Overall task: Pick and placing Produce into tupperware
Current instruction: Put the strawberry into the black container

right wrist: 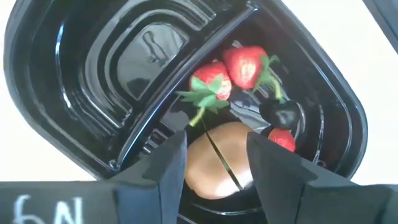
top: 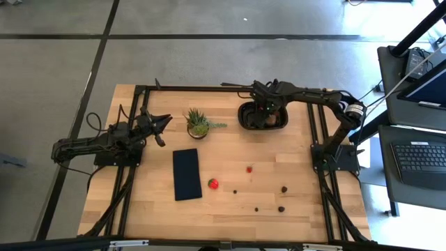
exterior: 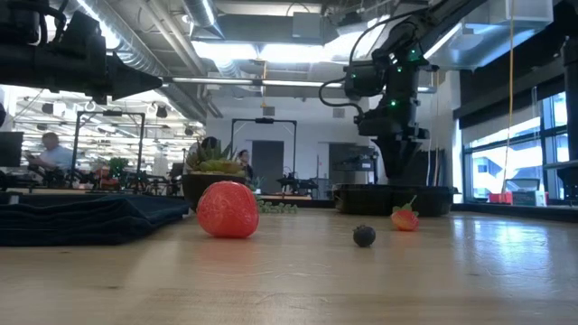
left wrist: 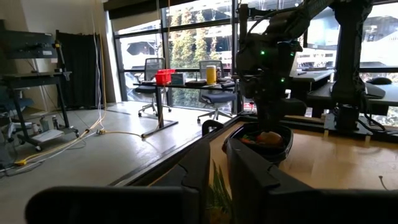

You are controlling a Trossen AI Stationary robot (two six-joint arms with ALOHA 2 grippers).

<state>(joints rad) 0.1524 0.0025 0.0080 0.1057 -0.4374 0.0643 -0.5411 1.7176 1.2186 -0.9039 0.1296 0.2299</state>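
The black tupperware [top: 245, 120] stands at the table's far side, right of centre. In one compartment lie two strawberries [right wrist: 212, 83], a dark berry [right wrist: 283, 114] and another red piece [right wrist: 283, 140]. My right gripper [right wrist: 216, 142] points down into that compartment, with its fingers apart above the brown kiwi-like piece [right wrist: 214, 168]. On the table lie a large strawberry [top: 213, 183], a small one [top: 249, 169] and several dark berries [top: 284, 188]. My left gripper [top: 163, 124] waits at the table's left, held level, with a narrow gap between its fingers [left wrist: 217, 180] and nothing in it. My right gripper has the kiwi-like piece below its two parted fingers, which come from above and point down. The piece sits low inside the tupperware, beside the divider. Whether it rests on the container's floor, I cannot tell.
A spiky green potted plant [top: 197, 123] stands between the two grippers, left of the tupperware. A flat dark rectangular pad [top: 187, 173] lies near the table's middle, left of the large strawberry. Black frame rails [top: 132, 167] run along the table's left and right sides.
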